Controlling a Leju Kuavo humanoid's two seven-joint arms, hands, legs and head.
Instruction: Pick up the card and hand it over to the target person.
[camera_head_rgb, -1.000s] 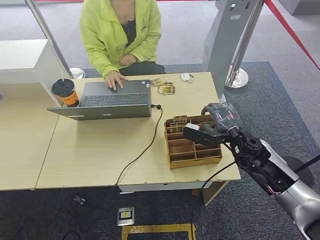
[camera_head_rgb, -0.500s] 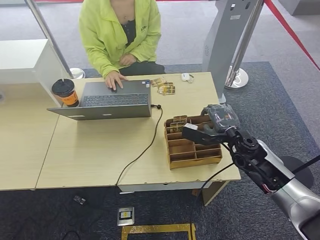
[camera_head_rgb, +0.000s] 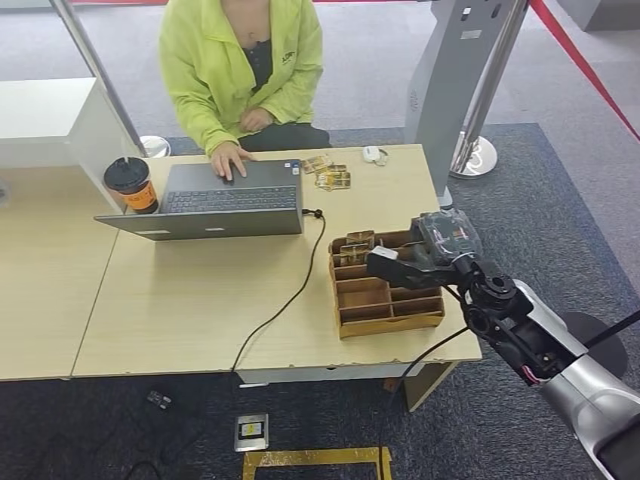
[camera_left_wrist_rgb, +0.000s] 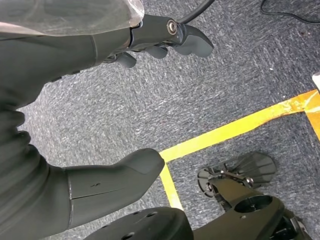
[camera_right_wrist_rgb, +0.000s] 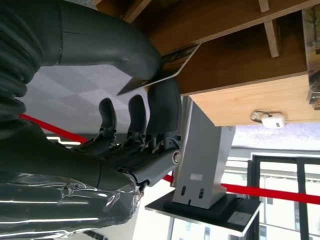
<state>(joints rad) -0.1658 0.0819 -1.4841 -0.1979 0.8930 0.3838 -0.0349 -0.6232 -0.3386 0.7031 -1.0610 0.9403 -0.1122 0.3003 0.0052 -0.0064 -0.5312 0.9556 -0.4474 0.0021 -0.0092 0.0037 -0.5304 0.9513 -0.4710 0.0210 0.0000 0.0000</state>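
My right hand (camera_head_rgb: 434, 250) hovers over the right side of the wooden divided tray (camera_head_rgb: 377, 300) on the table. In the right wrist view, the thumb and fingers (camera_right_wrist_rgb: 162, 107) of that hand (camera_right_wrist_rgb: 113, 125) pinch a dark printed card (camera_right_wrist_rgb: 168, 65) close against the tray's wall (camera_right_wrist_rgb: 241, 55). More cards (camera_head_rgb: 353, 245) stand in the tray's far compartments. The person (camera_head_rgb: 241, 70) in a yellow-green jacket sits across the table with one hand on the laptop. My left hand (camera_left_wrist_rgb: 56, 55) hangs over the carpet, fingers apart, holding nothing.
An open laptop (camera_head_rgb: 226, 200), a coffee cup (camera_head_rgb: 132, 185) and a black cable (camera_head_rgb: 294, 290) lie left of the tray. Loose cards (camera_head_rgb: 328, 175) and a small white case with a loop sit near the far edge. A grey stand (camera_head_rgb: 453, 80) and a red rope (camera_head_rgb: 581, 65) are at the right.
My right forearm has shifted slightly; the hand stays over the tray's right side with the card. The person has not moved.
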